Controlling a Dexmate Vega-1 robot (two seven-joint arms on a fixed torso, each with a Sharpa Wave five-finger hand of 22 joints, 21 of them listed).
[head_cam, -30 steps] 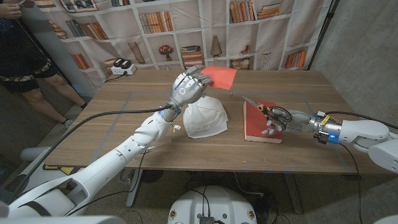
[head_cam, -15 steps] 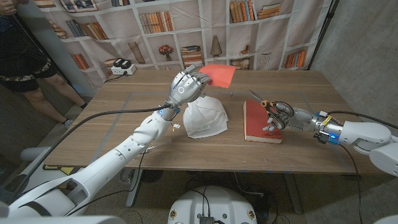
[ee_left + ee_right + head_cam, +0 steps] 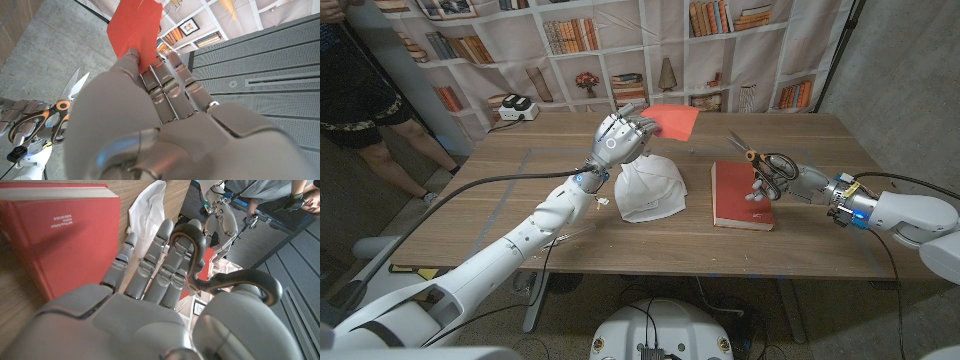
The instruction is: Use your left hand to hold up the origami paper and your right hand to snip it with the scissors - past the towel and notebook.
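- Holding item one aloft: origami paper (image 3: pixel 675 121), red, pinched at its edge by my left hand (image 3: pixel 620 139), raised above the counter (image 3: pixel 520 190) over the far side.
- Scissors (image 3: pixel 767 165), orange-and-black handles, blades parted, gripped in my right hand (image 3: pixel 782 180) with fingers through the loops, lifted over the notebook's far end, well apart from the paper.
- Notebook (image 3: pixel 741 194), red, flat on the counter below my right hand.
- Towel (image 3: pixel 650 189), white, bunched, just beneath my left hand.
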